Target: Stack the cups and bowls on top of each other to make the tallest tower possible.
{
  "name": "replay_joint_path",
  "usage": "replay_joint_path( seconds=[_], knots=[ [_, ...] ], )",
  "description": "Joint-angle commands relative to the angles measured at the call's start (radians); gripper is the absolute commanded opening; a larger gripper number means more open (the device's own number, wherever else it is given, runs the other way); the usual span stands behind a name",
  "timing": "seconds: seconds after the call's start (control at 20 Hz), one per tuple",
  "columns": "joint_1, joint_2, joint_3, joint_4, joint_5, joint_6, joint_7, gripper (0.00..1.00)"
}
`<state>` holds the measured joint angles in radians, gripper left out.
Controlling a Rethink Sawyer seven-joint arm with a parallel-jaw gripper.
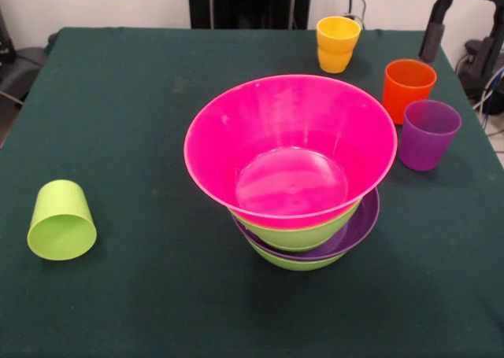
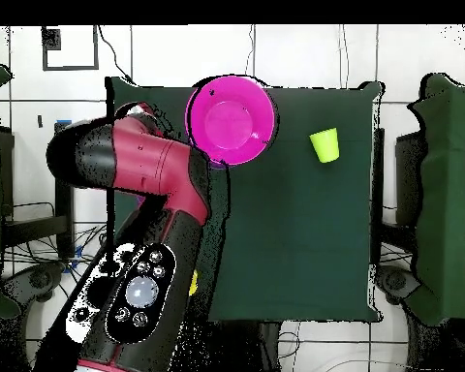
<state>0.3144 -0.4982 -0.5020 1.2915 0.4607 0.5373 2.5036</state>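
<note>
Tower (image 1: 303, 216) built mid-desk (image 1: 142, 295), pink bowl (image 1: 290, 142) topmost; four cups unstacked, lime cup (image 1: 61, 220) tipped over; end effector at upper right in front view, open, height relative to the table untellable

Front and overhead, table (image 1: 118, 98) shared.

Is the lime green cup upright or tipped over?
Tipped over: the lime green cup lies on its side on the table.
</note>
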Motion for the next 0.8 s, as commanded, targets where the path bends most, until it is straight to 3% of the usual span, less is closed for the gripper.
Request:
replay_joint_path(
  seconds=[0.05,0.8],
  knots=[
    [-0.077,-0.034,0.123,-0.037,-0.025,0.320,0.032,1.00],
    [-0.022,-0.014,0.121,0.025,-0.013,0.224,0.127,1.00]
  ],
)
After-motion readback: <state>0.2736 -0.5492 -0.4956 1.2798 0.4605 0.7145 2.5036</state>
